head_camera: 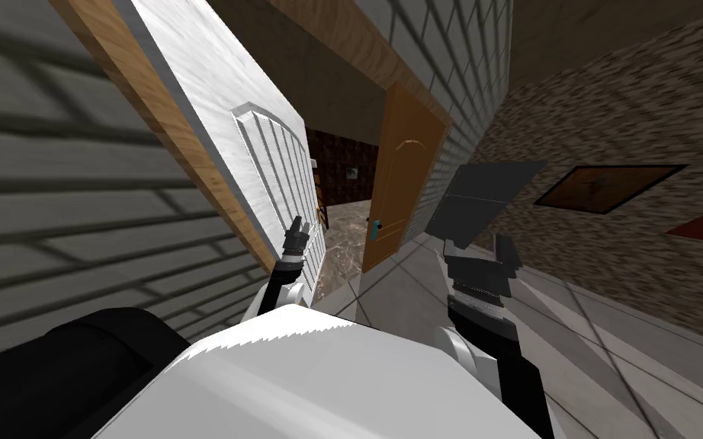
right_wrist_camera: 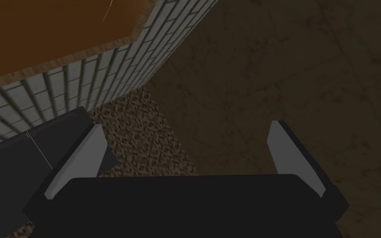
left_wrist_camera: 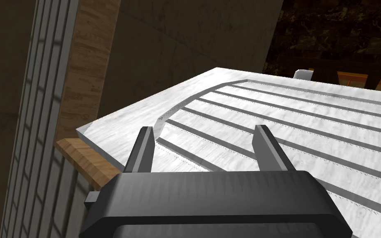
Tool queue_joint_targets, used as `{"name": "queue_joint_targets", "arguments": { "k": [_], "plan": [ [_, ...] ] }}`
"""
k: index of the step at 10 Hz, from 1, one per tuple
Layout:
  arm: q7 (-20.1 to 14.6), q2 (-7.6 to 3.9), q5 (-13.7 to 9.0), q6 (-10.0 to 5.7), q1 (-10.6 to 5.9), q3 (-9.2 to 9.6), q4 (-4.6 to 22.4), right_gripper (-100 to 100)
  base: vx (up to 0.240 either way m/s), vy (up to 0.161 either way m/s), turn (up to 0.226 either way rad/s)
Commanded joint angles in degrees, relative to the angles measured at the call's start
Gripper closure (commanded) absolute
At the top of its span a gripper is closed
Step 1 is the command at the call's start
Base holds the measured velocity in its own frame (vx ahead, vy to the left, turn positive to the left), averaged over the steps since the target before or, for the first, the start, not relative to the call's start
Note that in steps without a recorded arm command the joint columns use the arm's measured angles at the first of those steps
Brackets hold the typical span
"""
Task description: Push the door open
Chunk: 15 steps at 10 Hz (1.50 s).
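The white door with a raised, grooved panel (head_camera: 266, 152) stands partly swung, slanting away from its light brown wooden frame (head_camera: 182, 145), which is set in a grey brick wall (head_camera: 60, 206). Past the door's free edge a narrow gap opens onto a brown marbled floor (head_camera: 342, 251). The far side of that gap is bounded by an orange-brown door with a teal handle (head_camera: 396, 183). To the right, pale grey floor tiles (head_camera: 586, 328) leave open room along a brown speckled wall (head_camera: 632, 99) that carries a dark-framed picture (head_camera: 609, 187). The left gripper (left_wrist_camera: 206, 146) is pointed at the white door's face, its two thin fingers (left_wrist_camera: 144, 148) spread apart and gripping nothing. The grooved panel lies right beyond the tips, with the frame just off to one side; whether the tips touch the door cannot be told. The right gripper (head_camera: 479, 255) is raised over the tiles, well apart from both doors, fingers likewise released and empty.
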Motion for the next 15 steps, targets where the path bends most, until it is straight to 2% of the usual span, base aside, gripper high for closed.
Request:
{"name": "queue_joint_targets", "arguments": {
  "k": [1, 9, 14, 15],
  "plan": [
    [-0.11, -0.42, 0.15, 0.24, -0.71, 0.67, 1.66, -100, 0.018, -0.044, 0.055],
    [-0.77, -2.68, 1.11, 1.77, -5.18, 4.92, 12.08, -100, 0.088, -0.101, 0.110],
    [-1.24, -4.10, 1.80, 2.87, -8.40, 7.98, 19.59, -100, 0.078, -0.106, 0.120],
    [-1.24, -4.10, 1.80, 2.87, -8.40, 7.98, 19.59, -100, 0.058, -0.075, 0.035]
  ]
}}
